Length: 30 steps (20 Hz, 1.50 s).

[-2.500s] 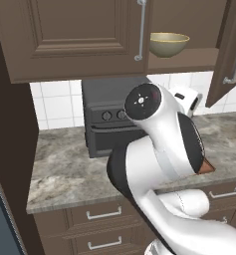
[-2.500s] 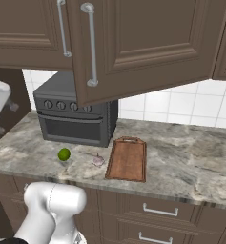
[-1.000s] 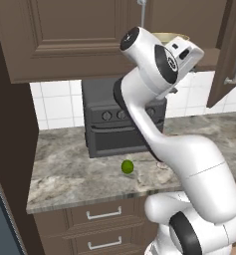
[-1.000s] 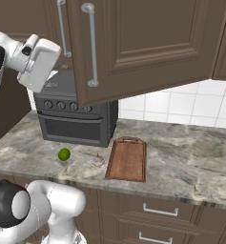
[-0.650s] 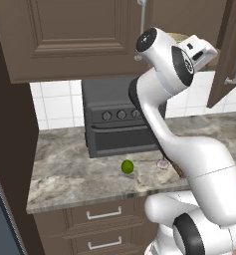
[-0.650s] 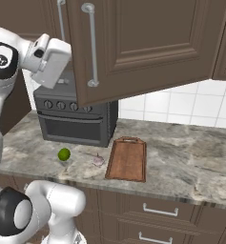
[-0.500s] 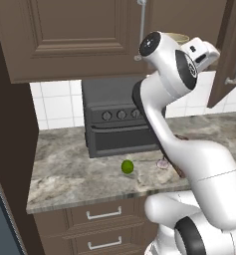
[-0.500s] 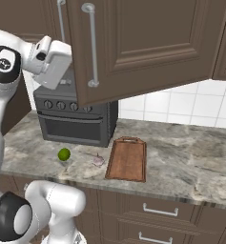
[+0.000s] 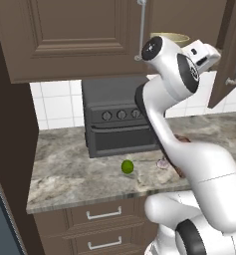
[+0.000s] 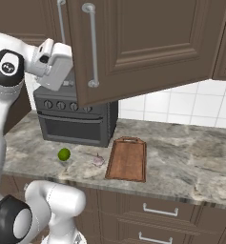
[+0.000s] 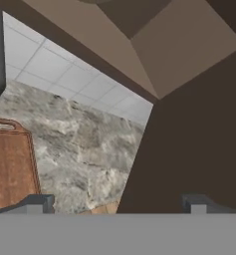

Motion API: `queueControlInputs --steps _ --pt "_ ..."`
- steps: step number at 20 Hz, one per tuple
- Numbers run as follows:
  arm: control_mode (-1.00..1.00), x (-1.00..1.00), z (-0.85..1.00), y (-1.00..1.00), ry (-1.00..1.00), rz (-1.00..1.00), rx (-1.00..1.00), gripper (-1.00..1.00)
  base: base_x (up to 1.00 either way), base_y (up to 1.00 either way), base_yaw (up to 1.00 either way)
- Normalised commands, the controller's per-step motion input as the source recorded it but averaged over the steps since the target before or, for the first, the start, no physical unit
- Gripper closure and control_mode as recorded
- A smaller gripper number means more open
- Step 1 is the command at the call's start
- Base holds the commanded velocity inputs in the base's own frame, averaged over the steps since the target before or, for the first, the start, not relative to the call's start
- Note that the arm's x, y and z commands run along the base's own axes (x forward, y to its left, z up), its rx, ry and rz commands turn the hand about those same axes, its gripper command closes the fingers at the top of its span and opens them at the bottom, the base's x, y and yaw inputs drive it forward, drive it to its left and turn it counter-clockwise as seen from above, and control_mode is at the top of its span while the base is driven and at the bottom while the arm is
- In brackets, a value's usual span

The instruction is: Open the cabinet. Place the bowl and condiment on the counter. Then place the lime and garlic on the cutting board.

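Observation:
The cabinet point(image 9: 79, 35) has its right door point(image 10: 148, 47) swung open. On its shelf stands the bowl point(image 9: 175, 37), mostly behind my raised arm. My gripper point(image 11: 117, 203) is up at shelf height just below and right of the bowl, open, with nothing between its fingertips point(image 11: 37, 201). On the counter point(image 10: 181, 143) the lime point(image 10: 64, 154) and the garlic point(image 10: 98, 161) lie left of the cutting board point(image 10: 128, 158). In the hand view the cutting board point(image 11: 10, 164) lies at the left and the open door point(image 11: 194, 134) at the right. The condiment is hidden.
A dark toaster oven point(image 10: 76, 119) stands on the counter against the tiled wall, behind the lime. Drawers with short silver handles point(image 9: 103, 215) run below the counter edge. A tall dark panel point(image 9: 10, 149) bounds the counter on the left.
The arm has risen from low over the counter to cabinet height. Over the last second the hand has barely moved. Jaws stayed open.

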Motion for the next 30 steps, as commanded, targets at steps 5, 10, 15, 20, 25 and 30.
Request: queueControlInputs --steps 5,10,15,20,25,30 --pt "-1.00 0.18 0.00 -0.43 -0.01 -0.07 0.00 -1.00 0.00 0.00 0.00" --pt "-1.00 0.15 0.00 -0.51 -0.03 -0.12 0.01 -1.00 0.00 0.00 0.00" --pt "-1.00 0.11 0.00 -0.46 -0.05 -0.21 0.00 -1.00 0.00 0.00 0.00" --pt "-1.00 0.04 -0.01 -0.24 -0.04 -0.33 -0.12 -1.00 0.00 0.00 0.00" --pt "-1.00 0.03 -0.04 -0.31 -0.05 -0.36 -0.12 -1.00 0.00 0.00 0.00" --pt "-1.00 0.11 -0.01 -0.54 -0.01 -0.30 -0.08 -1.00 0.00 0.00 0.00"
